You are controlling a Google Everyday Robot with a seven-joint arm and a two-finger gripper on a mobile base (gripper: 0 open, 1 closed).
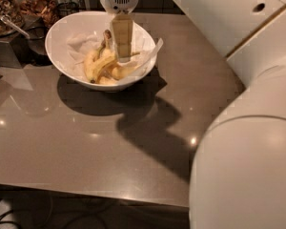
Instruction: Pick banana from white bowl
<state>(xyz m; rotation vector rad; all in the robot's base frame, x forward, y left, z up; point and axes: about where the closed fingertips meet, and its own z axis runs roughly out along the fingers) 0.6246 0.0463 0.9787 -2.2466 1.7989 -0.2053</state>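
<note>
The white bowl (62, 56), lined with crumpled white paper, stands at the back left of the grey table. Yellow bananas lie in it. Plump ones (93, 63) join at a dark brown stem, and a slender curved banana (106, 65) lies across them with its thin stem pointing right. My gripper (123, 56) hangs from its white wrist over the right half of the bowl. Its cream tip is still higher than the rim, above the slender banana's right part. I cannot tell whether it touches the fruit.
Glass jars of snacks (38, 4) and a metal box (7, 46) stand at the back left behind the bowl. My white arm (248, 142) fills the right foreground. The table's front edge (86, 192) runs along the bottom.
</note>
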